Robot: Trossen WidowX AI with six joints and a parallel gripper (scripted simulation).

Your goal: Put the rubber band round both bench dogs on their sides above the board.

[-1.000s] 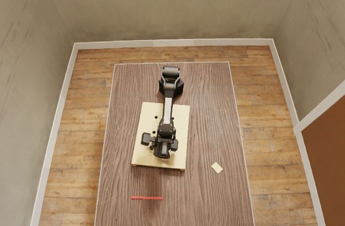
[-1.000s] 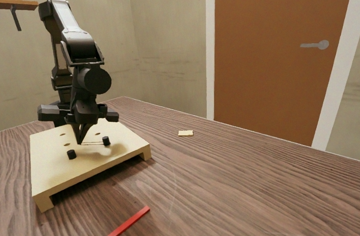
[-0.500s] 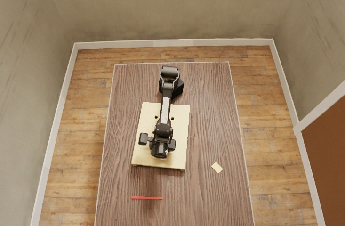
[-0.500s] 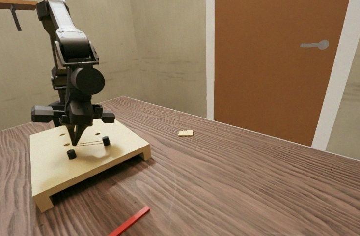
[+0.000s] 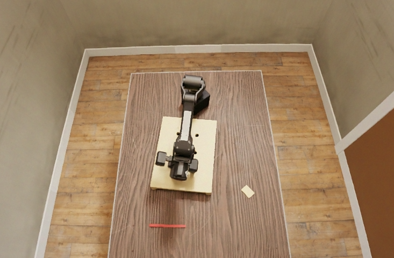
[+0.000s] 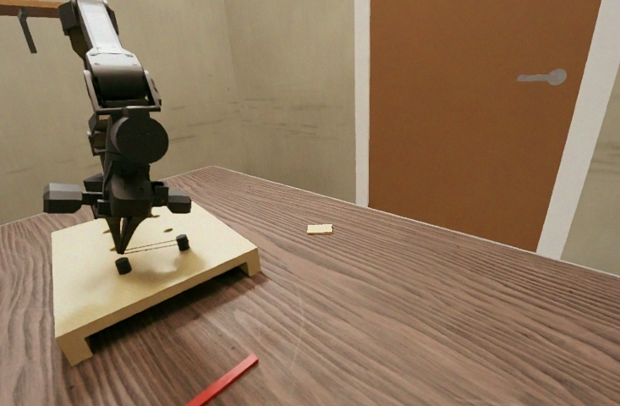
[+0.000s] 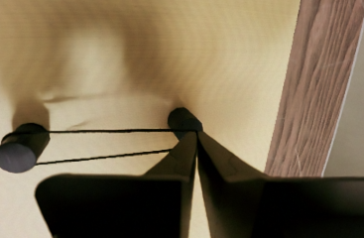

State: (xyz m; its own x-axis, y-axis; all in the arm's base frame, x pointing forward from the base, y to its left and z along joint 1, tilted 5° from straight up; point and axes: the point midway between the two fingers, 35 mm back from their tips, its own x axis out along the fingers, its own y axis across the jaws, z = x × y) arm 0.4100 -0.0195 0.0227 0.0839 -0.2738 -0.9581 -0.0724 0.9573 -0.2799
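Observation:
The cream board (image 6: 142, 267) lies flat on the table, also seen from above (image 5: 185, 155). Two short black bench dogs stand on it: a far one (image 6: 182, 242) and a near one (image 6: 123, 265). The thin black rubber band (image 7: 105, 144) loops round the far dog (image 7: 21, 147) and is stretched taut to my fingertips. My gripper (image 7: 195, 139) is shut on the band's other end and points down, its tips (image 6: 120, 249) right beside the near dog (image 7: 183, 121). The upper strand passes above this dog. The band does not go round it.
A red strip (image 5: 167, 226) lies on the table in front of the board. A small cream tile (image 5: 248, 191) lies to the right. Two empty holes (image 5: 197, 134) show in the board's back part. The arm's base (image 5: 197, 97) stands behind the board.

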